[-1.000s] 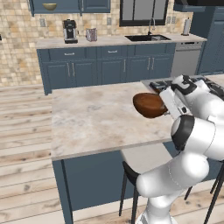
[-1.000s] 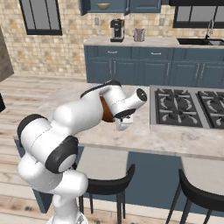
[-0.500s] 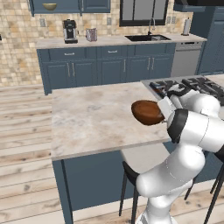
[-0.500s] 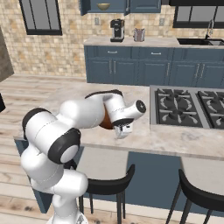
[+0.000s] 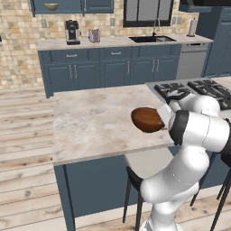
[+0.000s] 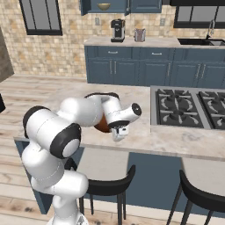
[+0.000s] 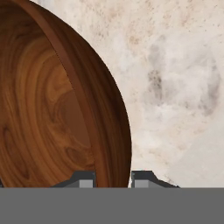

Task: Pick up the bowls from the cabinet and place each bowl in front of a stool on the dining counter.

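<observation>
Over the dining counter (image 5: 90,122), reddish-brown bowl (image 5: 147,119) rim pinched between the jaws, above a stool (image 6: 110,184)

A tan stone-tile wall (image 5: 22,43) runs behind a row of blue base cabinets (image 5: 108,72) whose pale top carries a coffee machine (image 5: 71,32), a toaster and, further right, a sink (image 5: 151,39) with a faucet under a dark window (image 5: 148,11). A steel dishwasher (image 5: 189,64) sits at the right end of that row, beside tall blue cupboards (image 5: 221,43). The floor (image 5: 22,149) is light wood planks.
</observation>
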